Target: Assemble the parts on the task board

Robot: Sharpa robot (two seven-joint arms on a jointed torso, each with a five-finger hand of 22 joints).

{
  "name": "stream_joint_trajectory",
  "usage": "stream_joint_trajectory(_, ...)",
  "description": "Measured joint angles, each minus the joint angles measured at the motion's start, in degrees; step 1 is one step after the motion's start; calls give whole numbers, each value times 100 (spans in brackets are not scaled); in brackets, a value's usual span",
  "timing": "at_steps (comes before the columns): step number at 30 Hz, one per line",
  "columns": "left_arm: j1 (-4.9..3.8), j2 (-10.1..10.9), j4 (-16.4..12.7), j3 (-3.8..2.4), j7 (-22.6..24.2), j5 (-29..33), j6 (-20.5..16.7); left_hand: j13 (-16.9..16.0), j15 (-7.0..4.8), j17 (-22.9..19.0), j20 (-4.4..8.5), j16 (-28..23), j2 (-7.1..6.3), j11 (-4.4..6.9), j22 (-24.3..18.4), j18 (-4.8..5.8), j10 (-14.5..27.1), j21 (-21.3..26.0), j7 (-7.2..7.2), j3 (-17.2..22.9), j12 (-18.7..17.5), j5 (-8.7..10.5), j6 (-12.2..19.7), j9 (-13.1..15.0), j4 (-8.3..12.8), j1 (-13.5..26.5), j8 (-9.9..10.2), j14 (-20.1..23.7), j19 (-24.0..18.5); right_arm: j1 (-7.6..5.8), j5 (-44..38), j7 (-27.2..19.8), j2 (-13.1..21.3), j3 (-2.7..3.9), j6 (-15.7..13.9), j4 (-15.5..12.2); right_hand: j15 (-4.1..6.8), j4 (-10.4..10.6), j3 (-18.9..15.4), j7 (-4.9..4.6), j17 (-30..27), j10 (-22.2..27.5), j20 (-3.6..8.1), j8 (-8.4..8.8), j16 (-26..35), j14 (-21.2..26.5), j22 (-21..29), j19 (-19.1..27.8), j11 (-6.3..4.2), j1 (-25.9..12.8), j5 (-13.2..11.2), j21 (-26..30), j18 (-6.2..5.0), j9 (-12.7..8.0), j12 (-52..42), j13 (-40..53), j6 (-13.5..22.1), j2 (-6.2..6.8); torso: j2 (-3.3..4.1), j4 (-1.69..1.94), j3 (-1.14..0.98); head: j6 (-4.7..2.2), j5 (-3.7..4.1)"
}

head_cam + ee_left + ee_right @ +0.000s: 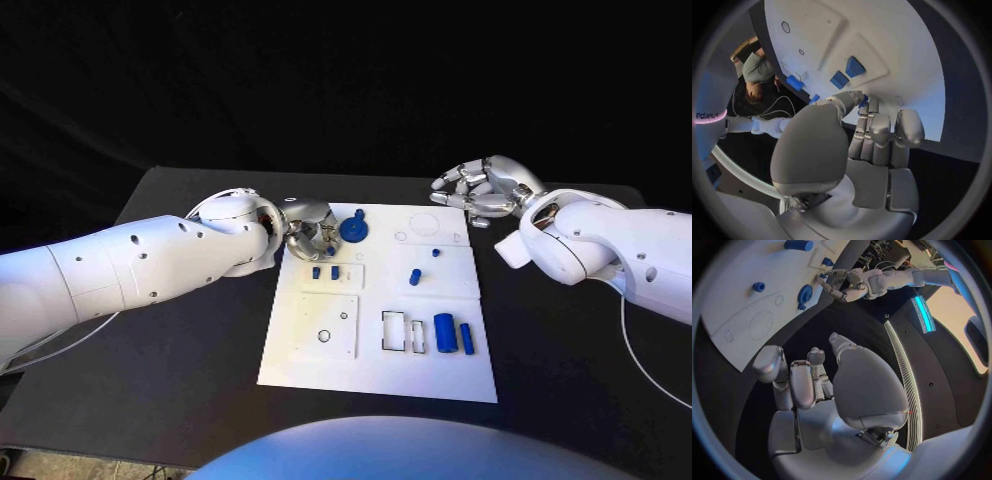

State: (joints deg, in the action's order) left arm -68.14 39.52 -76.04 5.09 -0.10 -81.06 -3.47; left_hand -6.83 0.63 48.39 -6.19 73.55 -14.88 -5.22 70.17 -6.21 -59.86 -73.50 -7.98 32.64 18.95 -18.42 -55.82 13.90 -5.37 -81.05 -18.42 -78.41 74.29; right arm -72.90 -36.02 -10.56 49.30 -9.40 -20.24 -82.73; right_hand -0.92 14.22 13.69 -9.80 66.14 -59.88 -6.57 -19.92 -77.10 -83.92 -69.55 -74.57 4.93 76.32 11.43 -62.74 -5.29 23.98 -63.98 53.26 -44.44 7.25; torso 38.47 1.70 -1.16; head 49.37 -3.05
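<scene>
While you look down from the head view, the white task board [378, 345] lies in the middle of the black counter [173, 370]. Your left hand [306, 232] sits at the board's far left corner, its fingers at a small blue peg beside a round blue disc part [353, 227] there; whether it actually grips the peg you cannot tell. Two small blue pegs [325, 271] stand just nearer on the board, two more small pieces [423, 266] sit toward the middle, and two blue cylinders [454, 333] lie side by side beside outlined slots. Your right hand [483, 187] hovers off the board's far right corner, fingers curled in, nothing in them.

Turning to the left wrist view, the left hand [876, 137] has its fingertips bunched against a sliver of blue [863, 101] at the board edge, with two blue pegs [847, 72] just beyond.

From the right wrist view, the right hand [811, 385] is over bare counter, holding nothing, fingers bent inward; across the board the left hand [845, 284] is beside the blue disc [805, 294].
</scene>
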Motion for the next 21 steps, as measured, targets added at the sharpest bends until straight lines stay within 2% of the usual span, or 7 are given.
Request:
stream_joint_trajectory(11,1,9,-6,1,-11,7,-11,-2,20,-30,-37,0,-1,-51,-14,0,172,24,-42,1,-20,0,41,0,32,46,64,20,-37,3,0,0,-2,1,3,5,0,0,0,0,0,0,0,0,0,0,0,0,0,0,0,0,0,-5,0,0,0,0,3,-3,0,-8,-12)
stream_joint_trajectory(15,2,16,-2,1,-20,9,-15,-21,42,-63,-59,0,-38,-63,-39,0,265,27,-30,-15,-20,0,179,-28,48,83,148,42,-59,4,0,0,-1,-1,4,7,0,0,0,0,-5,0,0,0,0,0,2,0,0,0,0,15,0,-5,0,-4,0,0,3,-3,0,-5,-10)
stream_joint_trajectory(21,2,22,2,1,-36,17,-19,-47,82,-107,-79,-22,-69,-115,-62,0,439,66,-102,-15,-20,0,434,-91,81,113,345,82,-79,4,0,0,2,-1,4,7,0,16,-17,0,-33,0,21,0,22,0,31,21,0,0,0,62,1,-4,0,-35,0,0,3,-3,-1,-1,-8)
